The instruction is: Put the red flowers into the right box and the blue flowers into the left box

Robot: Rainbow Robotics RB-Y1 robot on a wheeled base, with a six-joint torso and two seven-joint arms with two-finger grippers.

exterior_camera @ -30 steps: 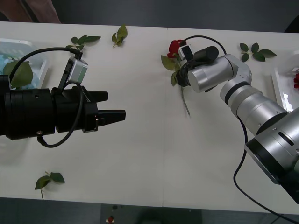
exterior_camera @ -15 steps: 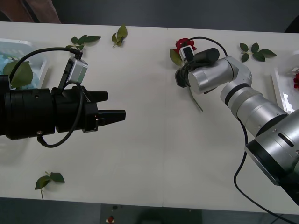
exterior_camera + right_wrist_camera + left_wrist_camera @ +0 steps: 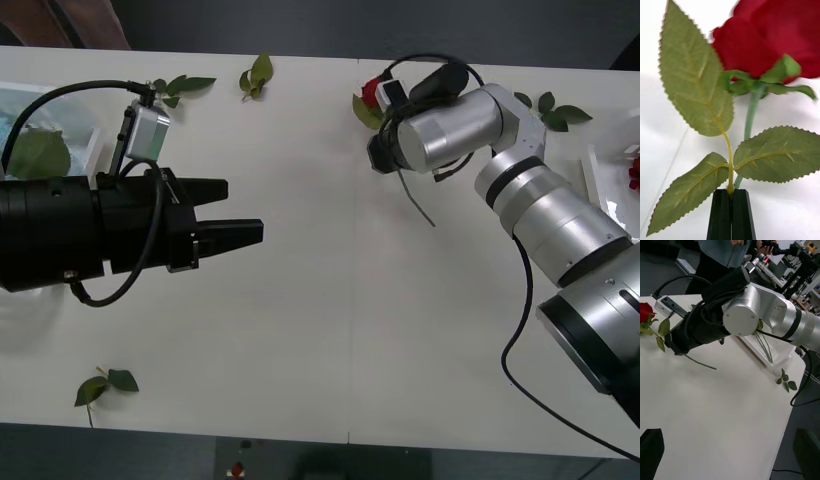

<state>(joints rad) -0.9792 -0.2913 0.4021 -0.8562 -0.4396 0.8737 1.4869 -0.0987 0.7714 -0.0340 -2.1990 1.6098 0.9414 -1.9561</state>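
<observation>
My right gripper (image 3: 731,195) is shut on the leaf stalk of a red rose (image 3: 767,41), held just above the table at the far middle. In the front view its head (image 3: 371,92) sticks out past the wrist and its stem (image 3: 418,205) trails down. The right box (image 3: 593,172) at the right edge holds another red flower (image 3: 634,172); rose stems lie in the right box (image 3: 780,352). My left gripper (image 3: 245,210) hovers open at centre-left. The left box (image 3: 95,140) holds a big green leaf (image 3: 38,155); blue flowers show beside it.
Loose leaf sprigs lie at the far edge (image 3: 182,85) (image 3: 256,74), near the right box (image 3: 550,108) and at the near left (image 3: 103,384). A person stands beyond the table (image 3: 720,251). Open tabletop stretches between the two arms.
The right gripper has lifted the rose off the table and carried it up and toward the far edge; the stem now hangs free. The left arm shifted slightly.
</observation>
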